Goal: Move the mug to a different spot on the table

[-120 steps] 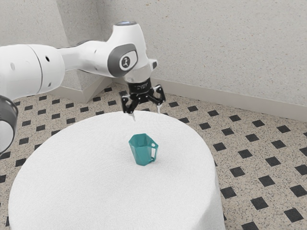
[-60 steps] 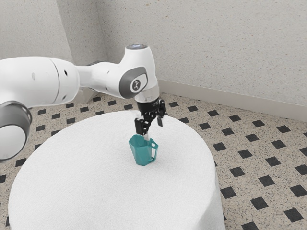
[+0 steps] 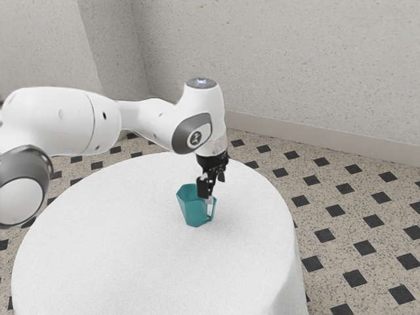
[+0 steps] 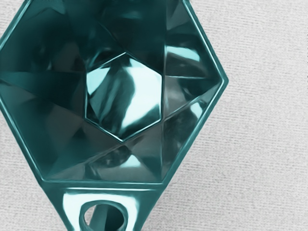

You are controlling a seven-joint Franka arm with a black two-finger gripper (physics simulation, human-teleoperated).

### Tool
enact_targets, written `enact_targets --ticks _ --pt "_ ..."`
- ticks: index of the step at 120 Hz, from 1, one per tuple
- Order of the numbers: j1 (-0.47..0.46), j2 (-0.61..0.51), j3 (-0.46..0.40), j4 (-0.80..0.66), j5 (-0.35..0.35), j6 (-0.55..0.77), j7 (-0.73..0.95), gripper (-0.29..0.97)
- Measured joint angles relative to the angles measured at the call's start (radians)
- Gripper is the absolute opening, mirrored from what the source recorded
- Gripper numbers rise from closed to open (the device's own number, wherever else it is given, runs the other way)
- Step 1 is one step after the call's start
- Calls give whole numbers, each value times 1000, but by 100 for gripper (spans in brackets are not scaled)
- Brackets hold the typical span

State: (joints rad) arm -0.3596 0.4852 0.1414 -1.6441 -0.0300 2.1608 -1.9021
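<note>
A teal faceted mug [image 3: 193, 211] stands upright near the middle of the round white table [image 3: 118, 262], its handle [image 3: 210, 209] toward the exterior view's right. My gripper [image 3: 207, 195] points straight down at the handle side of the mug's rim, its tip below the rim. It is turned edge-on to the exterior camera. In the wrist view I look straight down into the mug [image 4: 122, 96], with its handle [image 4: 103, 217] directly under my hand.
The table's white cloth [image 4: 269, 144] lies bare all round the mug. Beyond the table edge are a checkered floor [image 3: 354, 197] and speckled walls [image 3: 295, 59].
My hand has swung toward the exterior view's right, turned about its vertical axis and dropped from above the table's far side to the mug's rim. The mug has not moved.
</note>
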Motion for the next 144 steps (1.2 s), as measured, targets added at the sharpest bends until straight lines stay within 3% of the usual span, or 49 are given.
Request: enact_targets --ticks 92,144 --pt "-12 14 3 -36 76 13 -93 64" --pt "-16 14 2 -40 77 30 -87 32"
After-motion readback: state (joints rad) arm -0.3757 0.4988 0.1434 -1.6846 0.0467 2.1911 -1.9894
